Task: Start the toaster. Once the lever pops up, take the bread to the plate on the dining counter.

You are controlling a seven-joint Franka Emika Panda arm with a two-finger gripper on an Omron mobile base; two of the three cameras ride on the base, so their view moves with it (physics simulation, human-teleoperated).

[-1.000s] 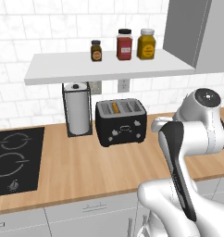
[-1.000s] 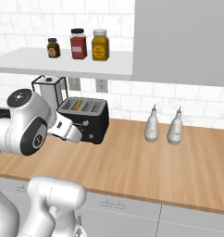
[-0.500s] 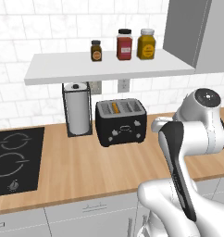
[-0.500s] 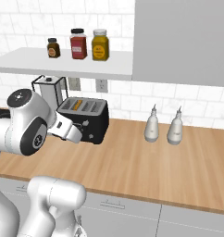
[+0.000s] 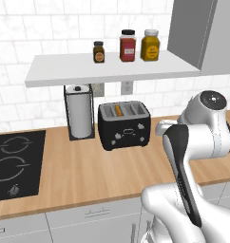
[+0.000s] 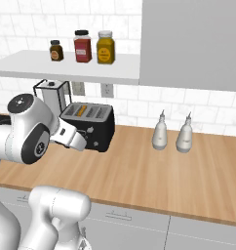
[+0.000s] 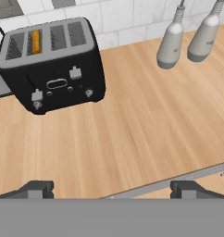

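One slice of bread [image 7: 35, 41] sits in the toaster [image 7: 53, 65] at the worktop's [image 7: 132, 125] back; the gripper [image 7: 111, 190], wide open and empty, should wait clear until the lowered front lever [image 7: 75, 72] pops up.

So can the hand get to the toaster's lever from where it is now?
Probably yes. The hand is open and faces the toaster across bare wood counter; nothing lies between them, and the two grey bottles stand off to one side.
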